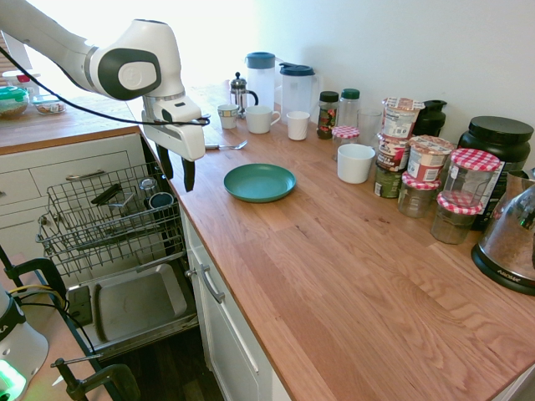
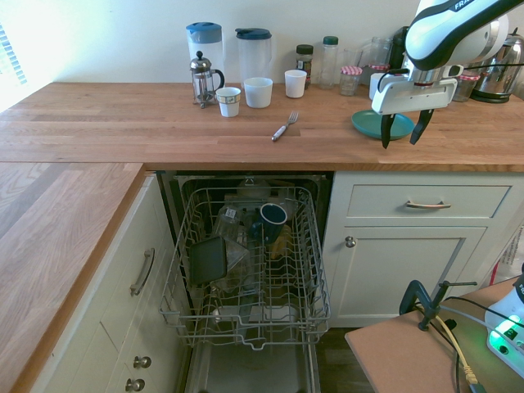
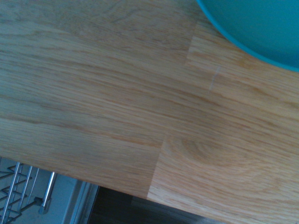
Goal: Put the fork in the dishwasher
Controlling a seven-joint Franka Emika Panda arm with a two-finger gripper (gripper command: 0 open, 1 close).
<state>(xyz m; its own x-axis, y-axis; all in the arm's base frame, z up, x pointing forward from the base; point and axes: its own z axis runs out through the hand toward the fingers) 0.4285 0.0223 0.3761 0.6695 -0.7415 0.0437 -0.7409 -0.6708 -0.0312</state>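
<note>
My gripper (image 2: 401, 141) hangs near the counter's front edge by the teal plate (image 2: 383, 124), its fingers spread with nothing between them, and I read that as a ready pose before going for the silver fork (image 2: 286, 126), which lies on the wooden counter (image 2: 90, 123) just above the dishwasher. The dishwasher (image 2: 252, 385) is down with its wire rack (image 2: 321, 282) out, presumably to receive the fork, and that rack already holds a dark blue mug (image 2: 273, 214) and a dark rectangular container (image 2: 208, 261).
</note>
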